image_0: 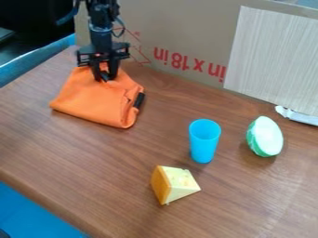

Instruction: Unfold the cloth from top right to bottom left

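The wood-grained bench [112, 162] spreads widest beneath everything. Along its far side stands a brown cardboard panel [186, 28] with red lettering upside down, and a pale, finely striped board [273, 56] overlaps its right part. Next in size is the orange cloth [96, 102], folded into a flat, roughly four-cornered pad on the bench's upper left. My claw [104, 78] points down at the cloth's upper part; whether I am open or closed on it, I cannot tell. Well apart from the cloth, right of the middle, a blue cup [203, 142] stands upright. Nearer the camera sits a cheese wedge [175, 184], yellow with an orange side. Right of the cup is a green-and-white rounded piece [266, 136]. Smallest, a black piece [139, 100] lies along the cloth's right edge.
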